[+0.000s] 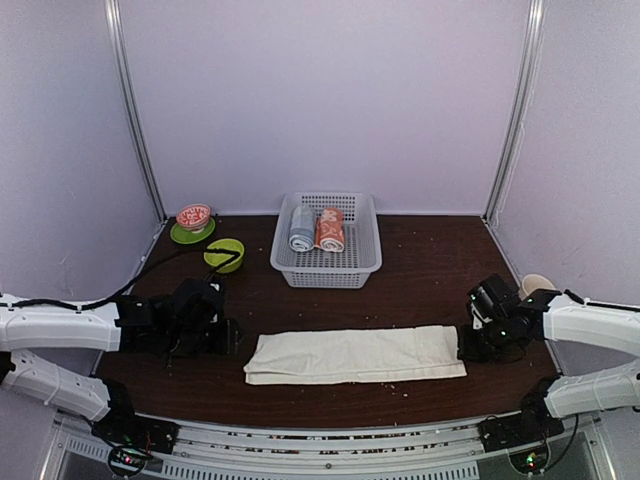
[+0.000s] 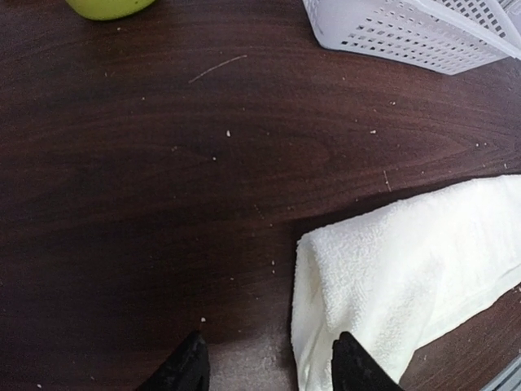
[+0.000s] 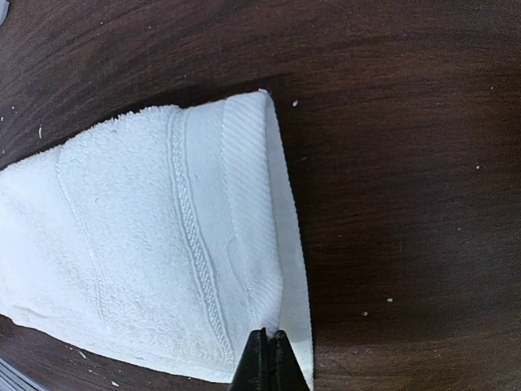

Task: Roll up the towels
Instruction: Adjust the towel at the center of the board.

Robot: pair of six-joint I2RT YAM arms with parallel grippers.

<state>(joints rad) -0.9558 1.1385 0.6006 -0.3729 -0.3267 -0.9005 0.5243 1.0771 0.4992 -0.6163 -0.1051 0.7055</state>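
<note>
The cream-white towel [image 1: 355,355] lies flat on the dark table, folded into a long strip running left to right. My right gripper [image 1: 468,345] is at its right end. In the right wrist view the fingertips [image 3: 269,358] are pressed together on the top layer of the towel [image 3: 146,244] by its hemmed edge. My left gripper [image 1: 225,335] is at the strip's left end, open [image 2: 269,362]. One finger [image 2: 352,366] is over the towel's corner [image 2: 407,277], the other over bare wood. The salmon-orange towel [image 1: 330,230] sits rolled in the basket.
A white basket [image 1: 327,272] [image 2: 407,32] stands behind the towel and also holds a grey-blue roll [image 1: 301,228]. A green bowl [image 1: 224,254] [image 2: 106,6] and a green plate with a red bowl [image 1: 193,220] are at the back left. A pale cup [image 1: 535,285] is by the right arm.
</note>
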